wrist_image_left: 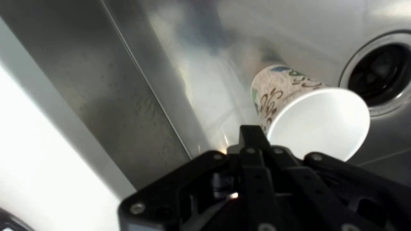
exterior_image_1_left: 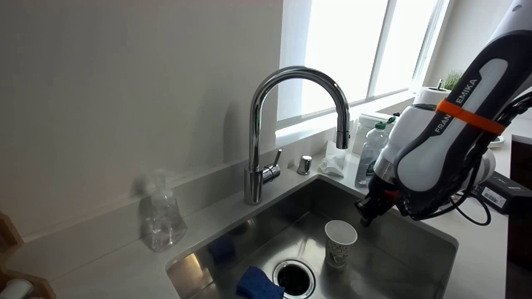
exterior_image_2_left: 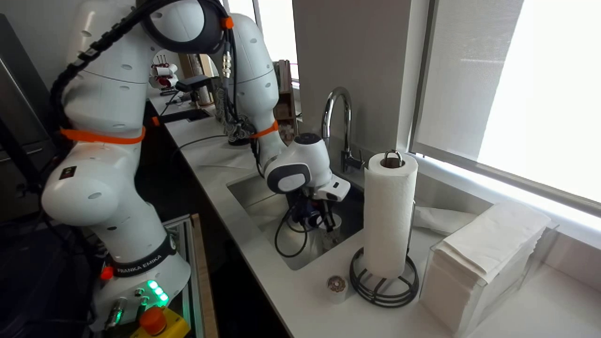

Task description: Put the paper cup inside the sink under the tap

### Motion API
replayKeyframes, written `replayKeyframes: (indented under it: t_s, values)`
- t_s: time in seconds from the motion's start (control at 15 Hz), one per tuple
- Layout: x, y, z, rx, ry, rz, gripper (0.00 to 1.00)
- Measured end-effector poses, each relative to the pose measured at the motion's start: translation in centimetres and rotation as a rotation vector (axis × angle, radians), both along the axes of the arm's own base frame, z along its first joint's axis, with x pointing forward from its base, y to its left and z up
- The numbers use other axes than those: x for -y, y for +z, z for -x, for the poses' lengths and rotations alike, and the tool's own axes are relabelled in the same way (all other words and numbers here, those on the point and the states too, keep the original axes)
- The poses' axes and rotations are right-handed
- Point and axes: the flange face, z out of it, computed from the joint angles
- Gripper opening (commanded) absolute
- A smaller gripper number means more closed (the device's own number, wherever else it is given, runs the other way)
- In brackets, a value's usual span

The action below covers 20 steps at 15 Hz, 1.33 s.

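The paper cup [exterior_image_1_left: 337, 249], white inside with a printed brown pattern outside, stands upright on the floor of the steel sink [exterior_image_1_left: 399, 253], beside the drain. The wrist view shows the cup [wrist_image_left: 321, 125] with its mouth facing up and nothing visible in it. The chrome tap [exterior_image_1_left: 254, 124] arches from the back counter, its spout end in line above the cup in that exterior view. My gripper [exterior_image_1_left: 365, 216] is next to the cup, apart from it. Its black fingertips [wrist_image_left: 252, 134] are together, holding nothing. The arm and towel roll partly hide the cup [exterior_image_2_left: 331, 230] and tap [exterior_image_2_left: 347, 117].
A blue sponge [exterior_image_1_left: 258, 284] lies by the drain [exterior_image_1_left: 293, 279]. Around the rim stand a clear dispenser [exterior_image_1_left: 166, 220], a green-capped bottle [exterior_image_1_left: 374, 145] and a black box [exterior_image_1_left: 503, 193]. A paper-towel roll [exterior_image_2_left: 389, 220] and napkin stack [exterior_image_2_left: 483, 258] are on the counter.
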Motion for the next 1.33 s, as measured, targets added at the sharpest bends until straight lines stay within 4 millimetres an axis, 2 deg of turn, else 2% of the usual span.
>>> replayKeyframes:
  t_s: [0.53, 1.33]
  values:
    - [0.2, 0.2, -1.6, 0.173, -0.15, -0.016, 0.0]
    - [1.5, -3.5, -5.6, 0.191, -0.274, -0.119, 0.0]
